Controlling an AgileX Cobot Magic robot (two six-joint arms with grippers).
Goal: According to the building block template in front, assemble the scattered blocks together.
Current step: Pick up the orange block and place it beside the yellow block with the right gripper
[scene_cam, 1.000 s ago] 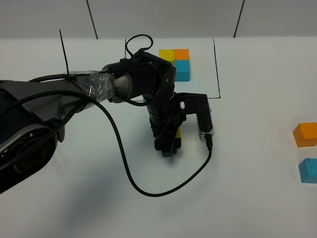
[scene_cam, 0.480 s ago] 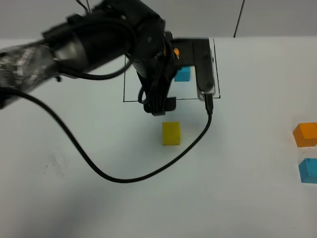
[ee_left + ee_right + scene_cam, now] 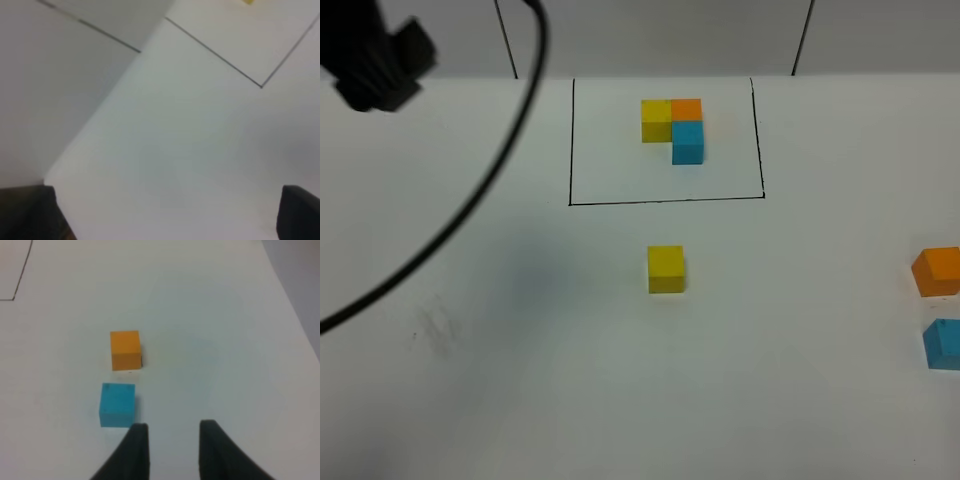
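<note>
The white table carries framed template, yellow cube, orange cube, blue cube.

Bench: smooth, white, matt, faintly scuffed. Yellow block, orange block, blue block, template cubes: matt, even faces. Cable: black, rubbery, slight sheen. Right hand: dark matt plastic.

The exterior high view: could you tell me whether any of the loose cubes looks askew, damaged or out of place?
Nothing stands out. The yellow cube sits squarely below the framed template; the orange cube and blue cube sit apart at the view's right edge, intact, just not yet assembled.
</note>
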